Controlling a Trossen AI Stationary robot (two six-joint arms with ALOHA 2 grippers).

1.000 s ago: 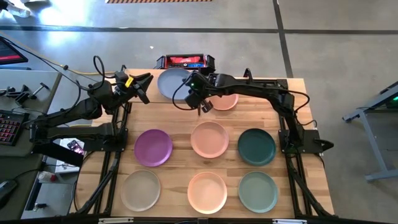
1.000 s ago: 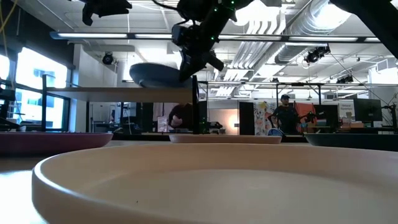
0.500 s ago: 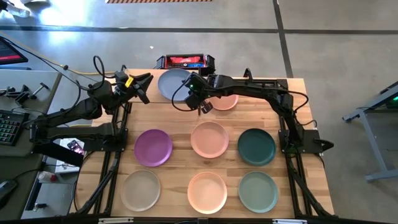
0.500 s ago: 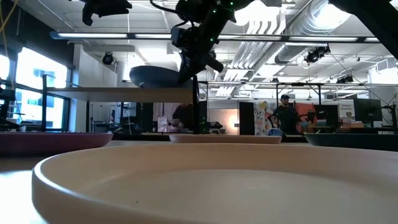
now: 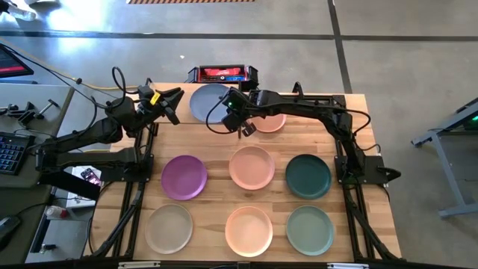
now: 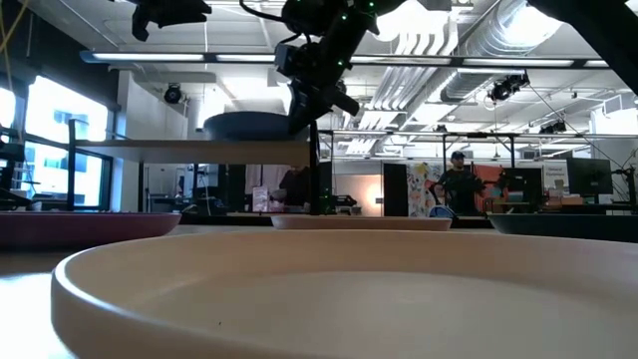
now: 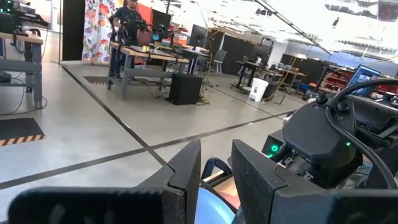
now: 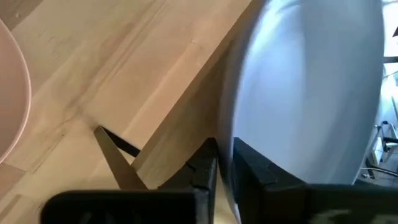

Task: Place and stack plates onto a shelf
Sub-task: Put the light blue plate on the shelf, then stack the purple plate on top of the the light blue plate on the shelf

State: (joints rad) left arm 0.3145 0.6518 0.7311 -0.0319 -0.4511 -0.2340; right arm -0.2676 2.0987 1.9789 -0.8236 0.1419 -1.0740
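While seven matte round plates (image 5: 252,167) dot the slatted tabletop (image 5: 216,202), the right gripper (image 5: 233,112) – jaws astride the light blue plate (image 5: 208,99) rim; left gripper (image 5: 173,101) slightly parted.

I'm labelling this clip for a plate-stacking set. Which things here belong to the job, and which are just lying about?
Belongs to the job:
- light blue plate, lying on the shelf
- right gripper, at that plate's rim
- pink plate
- purple plate
- dark teal plate

Just lying about:
- red and black device past the table's far edge
- keyboard on the side desk
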